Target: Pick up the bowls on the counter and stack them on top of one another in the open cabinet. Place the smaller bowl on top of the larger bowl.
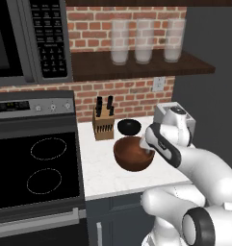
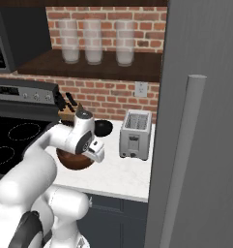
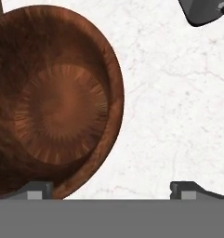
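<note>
Hand view looks straight down along the tool at the white speckled tabletop, and the relation that matters reads plainly there. The larger bowl, reddish-brown and wooden, lies beneath the tool and off to one side of its centre line: one fingertip stands over the bowl's rim, just inside the wall, while the other fingertip sits well outside over bare tabletop. The jaws are spread as wide as they go and nothing is between them yet. The bowl is round, so it has no long axis to line up with; what counts is that its near wall runs between the two fingers, so a straight descent would seemingly put one finger inside and one outside that wall for a rim pinch.

Seen from the left base view, the tool hangs just above the far-right edge of the larger bowl, close to it; whether it touches the rim cannot be told. The smaller bowl, glossy black, rests on the tabletop beyond the brown one, between it and the brick wall, beside a knife block. The open cabinet lies above and beyond the tool, with three clear jars standing on its shelf. A toaster stands on the tool's right.
</note>
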